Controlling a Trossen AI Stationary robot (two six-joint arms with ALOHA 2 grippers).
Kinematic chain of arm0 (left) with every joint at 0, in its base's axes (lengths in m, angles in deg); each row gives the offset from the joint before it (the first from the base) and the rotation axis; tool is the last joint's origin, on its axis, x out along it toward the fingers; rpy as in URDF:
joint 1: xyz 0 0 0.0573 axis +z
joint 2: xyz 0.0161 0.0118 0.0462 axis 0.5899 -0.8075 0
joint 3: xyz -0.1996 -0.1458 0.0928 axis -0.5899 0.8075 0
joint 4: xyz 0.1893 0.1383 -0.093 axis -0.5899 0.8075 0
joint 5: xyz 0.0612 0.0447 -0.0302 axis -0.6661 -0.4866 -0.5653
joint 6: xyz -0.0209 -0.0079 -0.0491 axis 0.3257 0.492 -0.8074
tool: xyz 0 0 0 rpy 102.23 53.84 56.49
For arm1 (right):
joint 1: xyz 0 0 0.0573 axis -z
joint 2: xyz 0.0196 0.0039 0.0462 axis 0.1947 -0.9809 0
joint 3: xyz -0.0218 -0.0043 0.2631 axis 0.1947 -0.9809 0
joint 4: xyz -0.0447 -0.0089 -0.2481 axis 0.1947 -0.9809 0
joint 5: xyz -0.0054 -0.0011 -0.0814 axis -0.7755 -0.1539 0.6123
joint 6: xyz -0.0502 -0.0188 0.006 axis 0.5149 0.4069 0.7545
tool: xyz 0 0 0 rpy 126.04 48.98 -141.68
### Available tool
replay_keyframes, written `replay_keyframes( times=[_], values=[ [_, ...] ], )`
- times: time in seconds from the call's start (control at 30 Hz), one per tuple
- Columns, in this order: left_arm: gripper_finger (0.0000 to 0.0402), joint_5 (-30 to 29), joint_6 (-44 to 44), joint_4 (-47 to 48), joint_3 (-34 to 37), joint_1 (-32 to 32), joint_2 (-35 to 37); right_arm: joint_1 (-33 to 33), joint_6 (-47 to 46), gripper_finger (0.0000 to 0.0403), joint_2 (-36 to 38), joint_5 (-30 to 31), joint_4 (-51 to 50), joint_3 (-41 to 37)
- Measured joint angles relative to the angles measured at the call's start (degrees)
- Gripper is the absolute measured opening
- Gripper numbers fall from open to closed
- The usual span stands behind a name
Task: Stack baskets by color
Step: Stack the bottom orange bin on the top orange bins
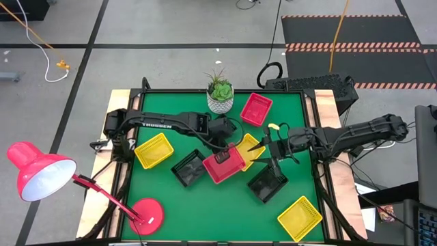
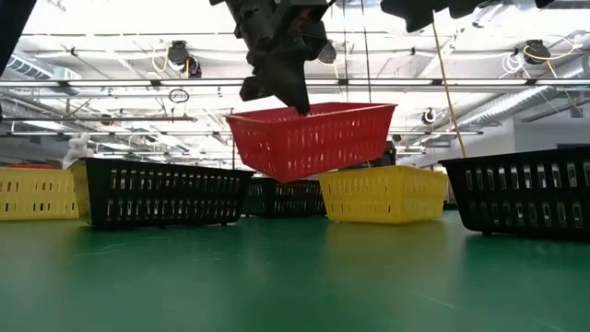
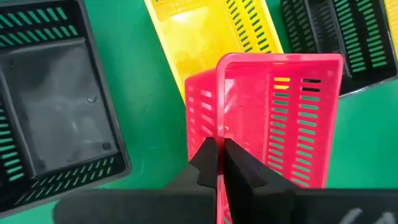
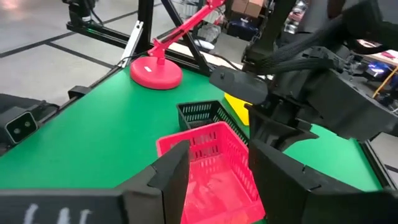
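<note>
My left gripper [image 1: 220,156] is shut on a red-pink basket [image 1: 224,166] at the table's middle, which hangs in the air in the low view [image 2: 309,138]. Right beside it a yellow basket [image 1: 251,147] lies on the green mat. My right gripper [image 1: 261,145] hovers above that yellow basket, to the right of the red one. It is open [image 4: 217,180] with nothing between its fingers, and it points toward the red basket [image 4: 214,171]. Two black baskets [image 1: 188,171] [image 1: 268,183] rest flat on either side. My left gripper pinches one side wall of the red basket at its rim [image 3: 217,134], one finger [image 3: 239,165] inside and one [image 3: 204,160] outside. The fingers slant down from the table's left and far side. The basket hangs tilted below them, lifted clear of the mat.
Another red basket [image 1: 256,108] lies at the far edge beside a white plant pot [image 1: 220,101]. Yellow baskets sit at the left [image 1: 153,150] and the near right corner [image 1: 299,217]. A red lamp's base [image 1: 146,213] stands at the near left, its head [image 1: 37,174] off the table.
</note>
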Motion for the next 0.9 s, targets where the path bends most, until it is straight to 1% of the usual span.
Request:
replay_keyframes(
  times=[0.13,0.23,0.3,0.4,0.5,0.57,0.73,0.8,0.9],
  values=[
    [0.0012,1.3,1.3,0.1,0.0,1.5,1.1,0.0,0.0,0.0162,0.0,0.0,0.2,0.0],
    [0.0008,1.0,2.1,0.0,0.0,3.7,3.4,0.0,0.6,0.0170,-0.2,0.0,0.5,0.0],
    [0.0006,-0.3,2.3,-0.2,0.0,5.0,4.5,-0.1,1.4,0.0180,-0.8,0.0,2.1,0.0],
    [0.0010,-2.4,2.3,-0.2,0.0,6.8,5.9,-0.7,2.7,0.0197,-2.8,0.1,5.1,0.2],
    [0.0010,-3.3,2.6,-0.6,0.0,8.2,6.1,-1.7,5.3,0.0213,-6.8,0.1,4.9,2.8],
    [0.0006,-3.3,3.1,-0.3,0.0,8.9,5.8,-2.4,7.1,0.0219,-10.4,0.7,2.2,6.1],
    [0.0010,-3.2,3.5,0.5,0.0,10.0,5.3,-4.3,10.2,0.0217,-20.0,8.9,-14.9,17.5],
    [0.0015,-3.2,3.9,0.4,0.0,10.1,5.4,-4.9,10.6,0.0213,-22.9,9.0,-19.5,21.4],
    [0.0012,-2.9,4.9,0.4,0.0,10.4,5.4,-5.8,11.2,0.0209,-25.7,8.9,-22.6,25.3]
  ],
)
